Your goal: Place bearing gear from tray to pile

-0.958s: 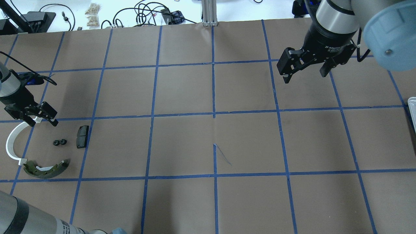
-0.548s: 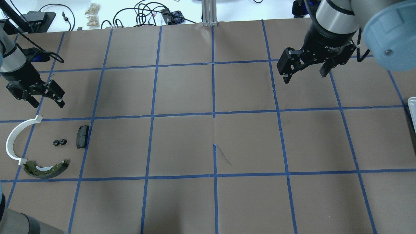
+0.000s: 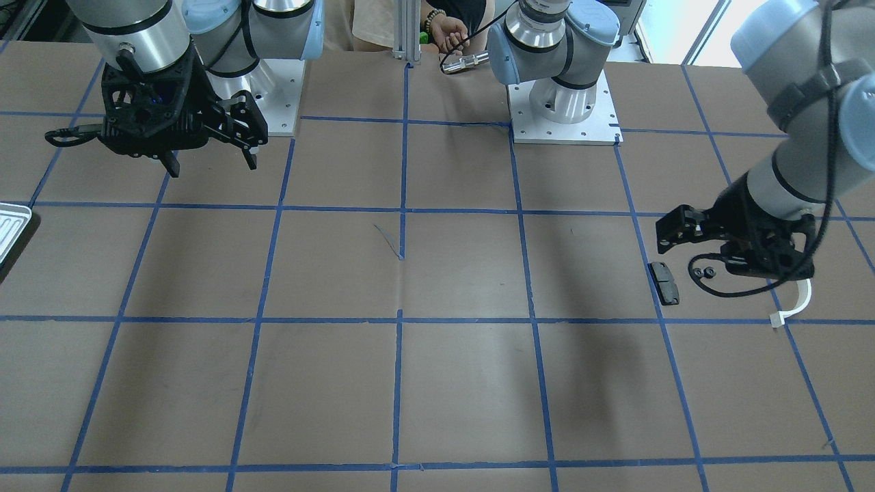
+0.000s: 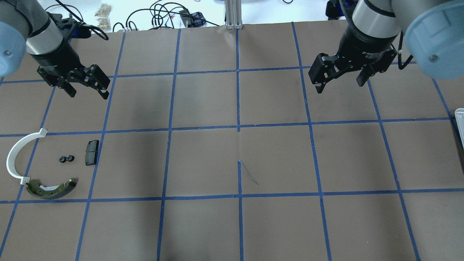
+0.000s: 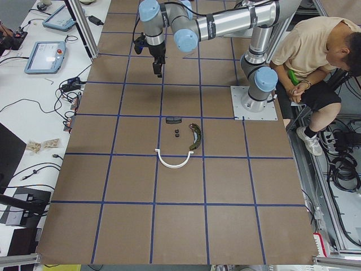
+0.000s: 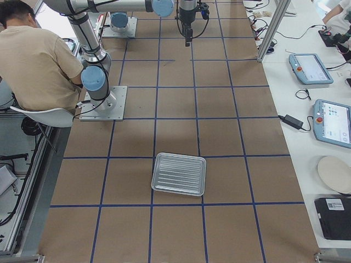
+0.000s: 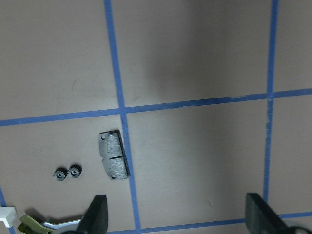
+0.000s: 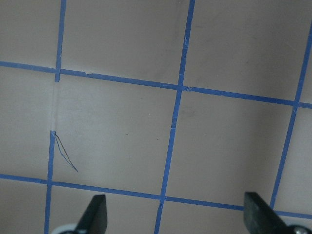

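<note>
The left gripper [image 4: 88,92] has lifted away from the pile of loose parts [image 4: 50,189], fingers wide open and empty; two small black toothed bearing gears [image 4: 66,158] lie on the surface beside its dark grey rectangular pad [image 4: 91,152]. The ribbed silver tray [image 6: 179,173] sits bare and the right gripper [image 4: 339,85] hangs open, holding nothing, so the placing looks not yet done

Robotics lab: 2 arms [image 5: 225,22] bolted to baseplates [image 3: 564,133] on a blue-taped grid table [image 4: 203,224]; teach pendants [image 6: 310,68] and loose cables [image 4: 163,14] on side benches [image 6: 323,159]; seated operator [image 5: 316,51] present.

Silver arms [image 4: 373,18], pale-blue joint caps [image 4: 435,36], black jaws
</note>
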`<state>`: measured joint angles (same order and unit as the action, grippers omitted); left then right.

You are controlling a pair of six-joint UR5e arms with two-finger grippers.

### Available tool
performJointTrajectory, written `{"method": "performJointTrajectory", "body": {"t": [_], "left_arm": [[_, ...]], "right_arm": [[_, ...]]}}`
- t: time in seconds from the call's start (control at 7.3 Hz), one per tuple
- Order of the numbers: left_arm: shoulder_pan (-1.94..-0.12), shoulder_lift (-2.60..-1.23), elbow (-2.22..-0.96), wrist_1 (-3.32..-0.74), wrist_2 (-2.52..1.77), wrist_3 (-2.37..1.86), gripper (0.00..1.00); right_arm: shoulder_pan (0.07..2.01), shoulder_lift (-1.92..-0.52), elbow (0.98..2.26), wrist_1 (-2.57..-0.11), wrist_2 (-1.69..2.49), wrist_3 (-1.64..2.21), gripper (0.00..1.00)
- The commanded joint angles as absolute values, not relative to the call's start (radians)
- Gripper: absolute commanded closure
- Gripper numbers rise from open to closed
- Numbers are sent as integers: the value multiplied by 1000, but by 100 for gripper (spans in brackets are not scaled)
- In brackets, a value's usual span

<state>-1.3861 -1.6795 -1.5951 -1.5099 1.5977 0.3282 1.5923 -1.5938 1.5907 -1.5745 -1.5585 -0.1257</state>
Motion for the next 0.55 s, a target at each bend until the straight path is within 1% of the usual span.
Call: {"method": "performJointTrajectory", "body": {"t": [0.0, 0.41], "left_arm": [[-1511, -1591, -1615, -1528, 1597, 252, 0], [-1520, -1531, -1615, -1594, 1597, 258, 0]], "right_arm": [[1592, -1594, 1591, -1574, -1557, -127, 0], [1591, -1595, 1591, -1574, -1560, -129, 0]]}}
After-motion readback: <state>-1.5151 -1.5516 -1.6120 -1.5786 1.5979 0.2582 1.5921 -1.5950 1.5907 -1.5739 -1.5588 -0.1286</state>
